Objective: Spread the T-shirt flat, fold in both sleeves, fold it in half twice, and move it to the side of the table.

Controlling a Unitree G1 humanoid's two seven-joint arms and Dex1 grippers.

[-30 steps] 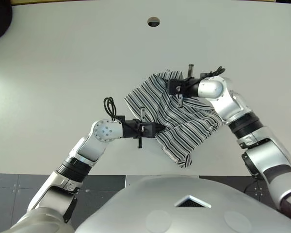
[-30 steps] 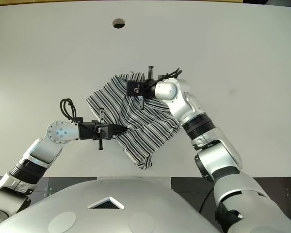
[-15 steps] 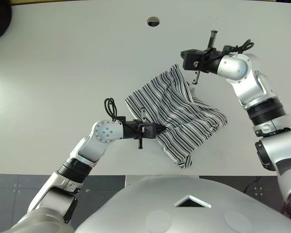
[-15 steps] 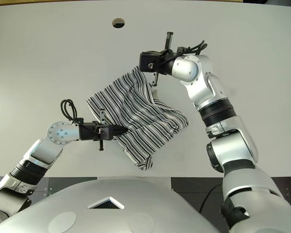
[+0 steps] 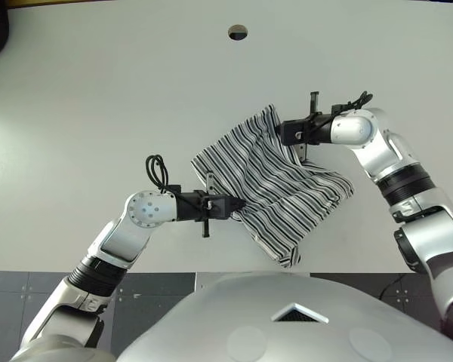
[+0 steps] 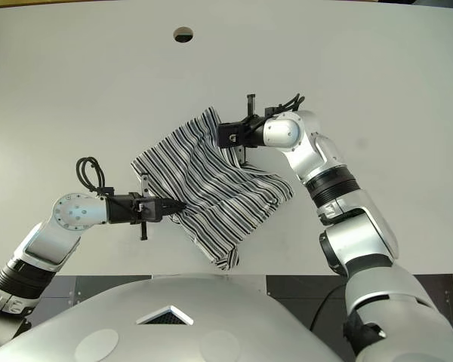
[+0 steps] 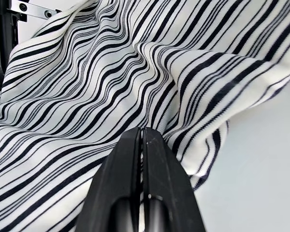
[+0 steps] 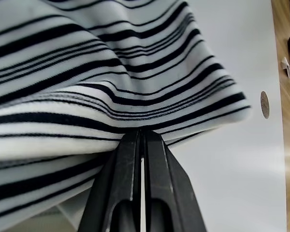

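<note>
T-shirt (image 5: 275, 181) bunched, sleeves and neckline untellable; cut off by both wrist views' edges.

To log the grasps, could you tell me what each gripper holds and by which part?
Only one holds the T-shirt: the left gripper pinches its near-left edge, the right gripper, shut and empty, touches its far right edge.

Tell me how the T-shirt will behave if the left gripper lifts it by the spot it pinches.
Likely floppy: the T-shirt lies in soft folds on the table. It would probably sag from the left gripper, shut on an edge. Pushed, it may bunch rather than slide flat.
</note>
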